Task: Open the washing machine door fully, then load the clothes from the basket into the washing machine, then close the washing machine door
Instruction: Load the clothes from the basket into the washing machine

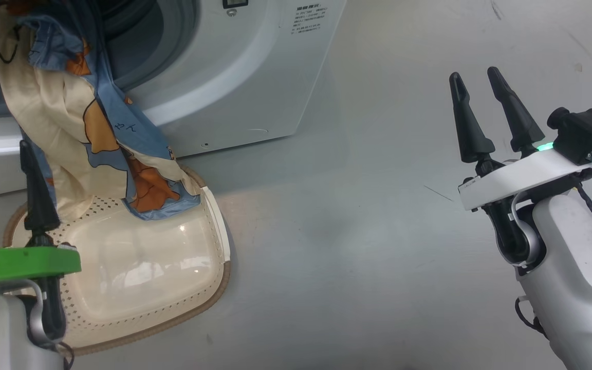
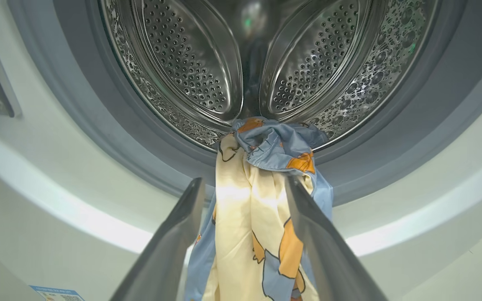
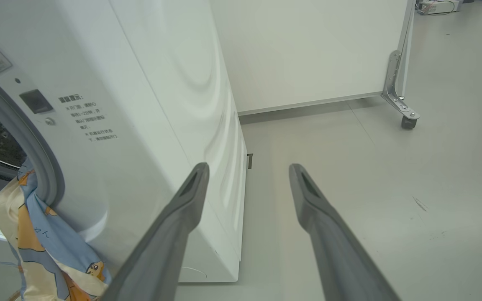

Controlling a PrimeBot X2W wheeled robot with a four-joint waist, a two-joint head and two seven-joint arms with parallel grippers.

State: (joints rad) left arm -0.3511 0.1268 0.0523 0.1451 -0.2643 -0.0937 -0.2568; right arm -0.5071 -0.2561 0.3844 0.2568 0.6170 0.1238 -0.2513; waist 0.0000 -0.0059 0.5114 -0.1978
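Head view: left gripper and right gripper jaws wide, empty; clothes read "やん".

Thin, soft cloth for the clothes: matt, creased, printed on the blue and the cream alike. Smooth cream plastic for the basket, perforated, with a mild, light-catching gloss; brown woven-look texture along its rim. Glossy white, enamel-like panels on the washing machine. Polished steel in the drum, perforated, embossed, mirror-bright. Matt grey rubber around the gasket. Matt black on the right gripper, plastic or rubber, hard to tell. Smooth grey floor, dull sheen, lightly scuffed.
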